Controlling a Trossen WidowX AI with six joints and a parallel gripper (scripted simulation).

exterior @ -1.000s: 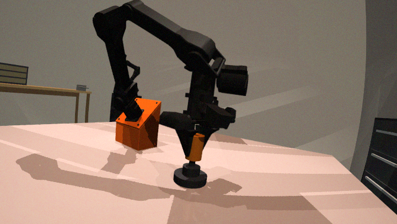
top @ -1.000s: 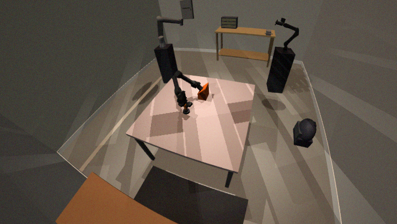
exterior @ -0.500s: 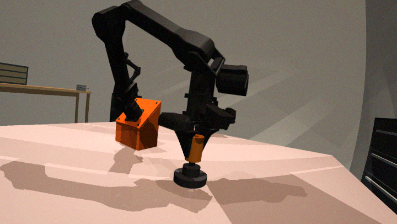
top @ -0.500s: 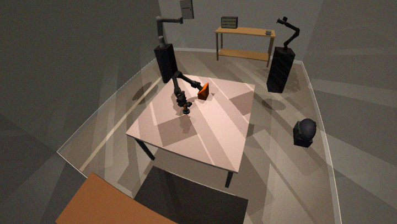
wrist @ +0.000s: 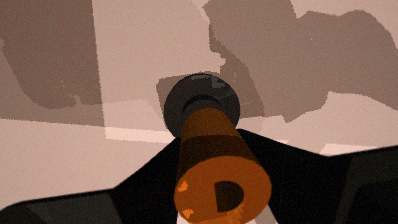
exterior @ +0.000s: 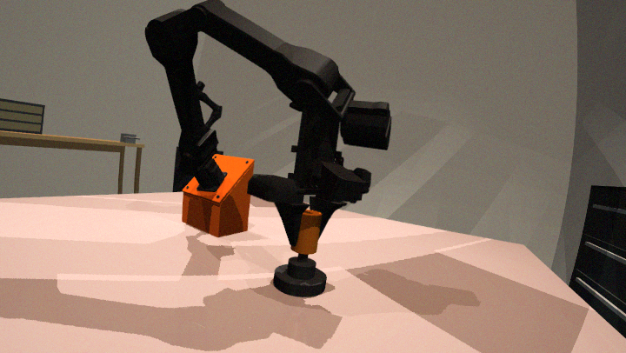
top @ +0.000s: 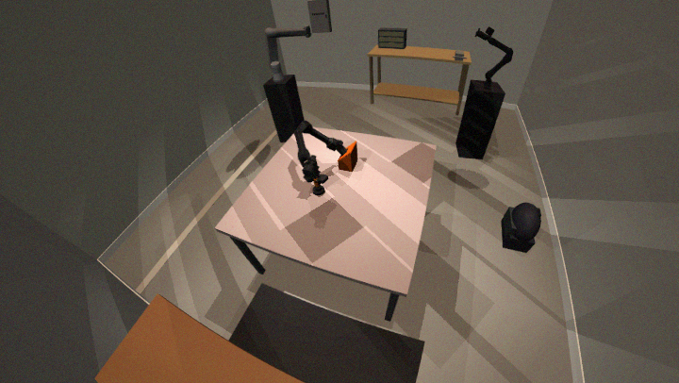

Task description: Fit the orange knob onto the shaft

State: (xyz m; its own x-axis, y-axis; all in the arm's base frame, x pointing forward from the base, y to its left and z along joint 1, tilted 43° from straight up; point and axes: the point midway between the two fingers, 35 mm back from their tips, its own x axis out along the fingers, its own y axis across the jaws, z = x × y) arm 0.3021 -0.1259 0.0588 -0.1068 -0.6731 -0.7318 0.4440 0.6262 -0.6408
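The orange knob is upright with a slight lean in the exterior view. My gripper is shut on its sides, pointing down. The round dark pedestal stands right below. A short piece of dark shaft shows between the knob's lower end and the pedestal's raised collar, so the knob is not against the pedestal. The D-shaped hole in the knob's top has its flat side to the left in the wrist view. The shaft's flat side is hidden.
The orange wedge-shaped base of my arm stands behind the pedestal on the pink table. Broad shadows cross the table. A wooden bench and other arms on dark stands are farther back, off the table.
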